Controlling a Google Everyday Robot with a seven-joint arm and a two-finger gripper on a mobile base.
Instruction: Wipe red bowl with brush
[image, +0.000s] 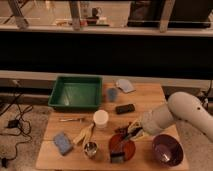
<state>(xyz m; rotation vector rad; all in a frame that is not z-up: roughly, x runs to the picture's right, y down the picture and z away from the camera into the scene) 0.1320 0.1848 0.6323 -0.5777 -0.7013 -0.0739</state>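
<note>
Red bowl (129, 149) just beneath end effector (131, 135)

A wooden table (150, 97) is seen from above. A white robot arm reaches in from the right, its gripper (131, 133) just above the far rim of the red bowl (128, 149). A small dark brush (118, 158) is held over the bowl's near edge. A purple bowl (166, 149) stands just beside it, and a green tray (76, 93) lies farther back.

Green tray (75, 95), blue sponge (63, 143), purple bowl (166, 149)
</note>
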